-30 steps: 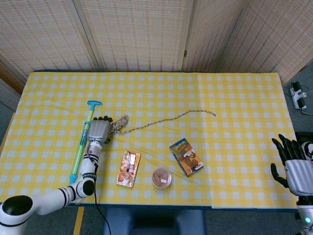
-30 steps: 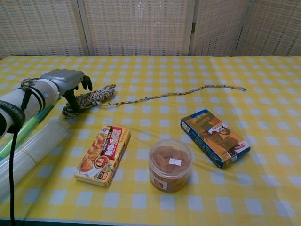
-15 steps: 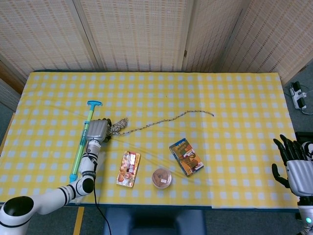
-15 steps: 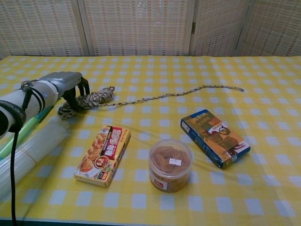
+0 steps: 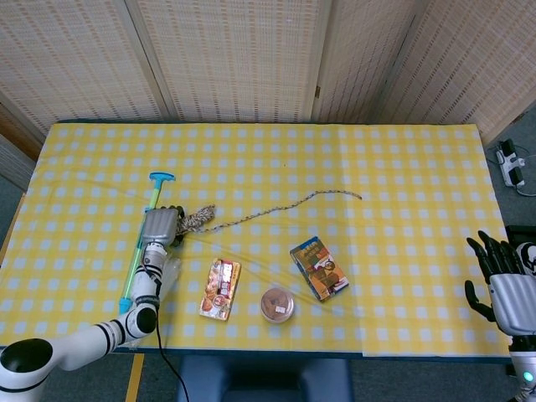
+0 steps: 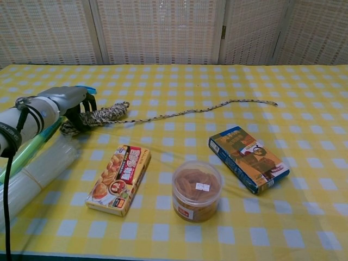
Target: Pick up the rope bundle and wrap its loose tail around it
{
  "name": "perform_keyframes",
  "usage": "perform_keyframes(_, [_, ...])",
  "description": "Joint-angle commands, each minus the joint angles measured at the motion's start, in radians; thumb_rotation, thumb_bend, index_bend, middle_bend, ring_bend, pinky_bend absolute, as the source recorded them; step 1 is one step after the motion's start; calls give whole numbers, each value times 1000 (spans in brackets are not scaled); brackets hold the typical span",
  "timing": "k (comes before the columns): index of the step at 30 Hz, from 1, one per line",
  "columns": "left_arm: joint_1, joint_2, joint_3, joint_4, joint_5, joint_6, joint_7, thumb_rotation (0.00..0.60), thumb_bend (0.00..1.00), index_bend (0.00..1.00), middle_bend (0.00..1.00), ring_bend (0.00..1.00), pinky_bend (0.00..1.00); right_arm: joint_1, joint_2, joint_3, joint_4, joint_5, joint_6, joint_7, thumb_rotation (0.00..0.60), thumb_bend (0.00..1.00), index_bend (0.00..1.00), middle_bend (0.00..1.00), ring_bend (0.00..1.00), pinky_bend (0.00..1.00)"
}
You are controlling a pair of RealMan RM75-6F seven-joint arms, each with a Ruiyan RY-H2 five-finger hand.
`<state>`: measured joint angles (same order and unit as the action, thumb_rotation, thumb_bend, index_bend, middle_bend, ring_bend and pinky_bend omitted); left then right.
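Note:
The rope bundle (image 5: pixel 198 219) (image 6: pixel 102 115), speckled white and brown, lies at the table's left with my left hand (image 5: pixel 159 224) (image 6: pixel 70 103) curled around its near end, gripping it. Its loose tail (image 5: pixel 293 205) (image 6: pixel 217 107) trails right across the yellow checked cloth to a free end near mid-table. My right hand (image 5: pixel 502 280) hangs beyond the table's right edge in the head view, fingers spread and holding nothing; the chest view does not show it.
A blue-green pump toy (image 5: pixel 141 247) (image 6: pixel 30 147) lies beside my left forearm, with a clear plastic bundle (image 6: pixel 32 174) in front. A snack box (image 5: pixel 220 289) (image 6: pixel 119 178), a round jar (image 5: pixel 277 304) (image 6: pixel 196 190) and a blue box (image 5: pixel 318 268) (image 6: pixel 248 166) sit along the near side.
My left hand has closed on the bundle and drawn it left and toward me; the tail's far end slid left with it. The right hand barely shifted.

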<state>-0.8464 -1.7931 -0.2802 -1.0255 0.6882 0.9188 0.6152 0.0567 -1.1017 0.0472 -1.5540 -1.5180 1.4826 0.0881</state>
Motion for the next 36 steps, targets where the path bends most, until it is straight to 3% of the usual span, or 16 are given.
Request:
perform_keyframes(1, [5,3,-1,-1,4,0,-11,600,385,383,404,383,447,-1,1,-1,-1,0,0,1,600,562,0,0,38,0])
perform_keyframes(7, [18,10,0,5,31,1,-48,600,471,418,414,433,521,-3,0,-2,-2,-3,5,-1,600,561,0,0,36,0])
perform_keyframes(13, [27,10,4,15,57,-1,-78,600,491,461,456,474,566,-5,0,-3,-5,-7,8,-2,600,562,0,0,38,0])
perform_keyframes(20, [47,-2,13,49,176,18,-216,600,550,589,589,598,693,-5,2,-5,-10,-11,9,-5,600,561,0,0,58,0])
perform_keyframes(25, [55,4,21,50,233,17,-272,600,553,613,615,623,713,7,4,-4,-14,-20,-4,-4,600,562,0,0,57,0])
perform_keyframes(32, [75,51,37,-32,377,89,-380,600,563,622,624,633,717,95,32,28,-53,-23,-106,-35,600,561,3,23,83,0])
perform_keyframes(36, [82,87,39,-101,429,117,-406,600,563,622,624,633,717,176,26,73,-73,8,-192,-111,600,561,139,93,123,0])
